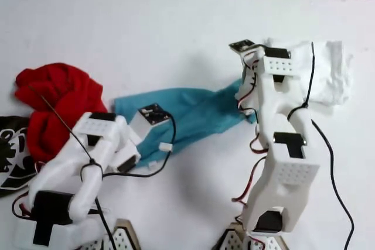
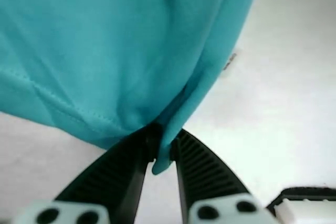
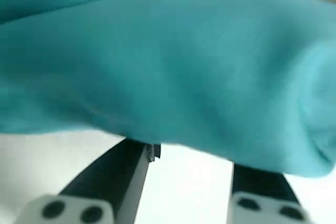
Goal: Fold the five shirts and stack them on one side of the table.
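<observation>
Left wrist view: left gripper (image 2: 164,149) tight on teal shirt (image 2: 105,51); right gripper (image 3: 194,162) wide open.

Teal shirt (image 1: 193,115) lies rumpled and stretched out, one fold pinched between the left fingers (image 2: 123,174); red shirt (image 1: 58,103) sits bunched near them; white shirt (image 1: 328,74) lies folded, well apart.
</observation>
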